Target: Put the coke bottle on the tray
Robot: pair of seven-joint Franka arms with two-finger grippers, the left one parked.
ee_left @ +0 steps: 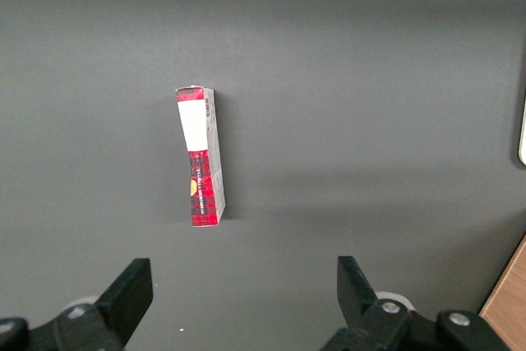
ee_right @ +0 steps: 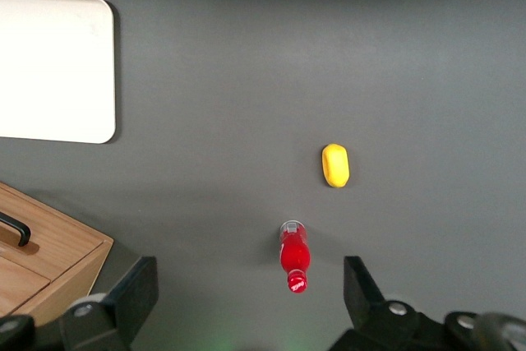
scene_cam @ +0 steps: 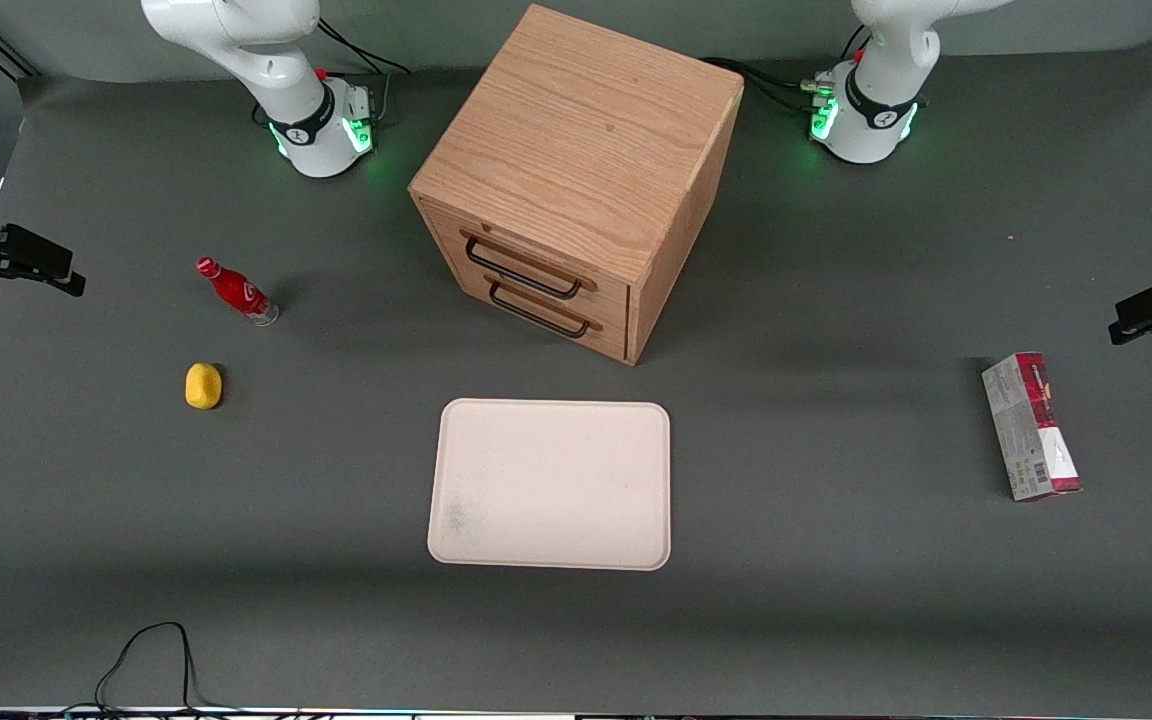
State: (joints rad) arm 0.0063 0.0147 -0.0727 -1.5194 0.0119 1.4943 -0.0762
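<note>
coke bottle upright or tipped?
Upright: the coke bottle stands on its clear base, cap up, on the table near the lemon. The gripper is open above it.

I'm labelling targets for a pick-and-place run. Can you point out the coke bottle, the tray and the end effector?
coke bottle (scene_cam: 237, 291): front view, on its red body.
tray (scene_cam: 556, 480): front view, on its bare flat middle.
end effector (ee_right: 251, 293): right wrist view, midway between the open fingertips, above the bottle.

No legible text (logos blurred)
</note>
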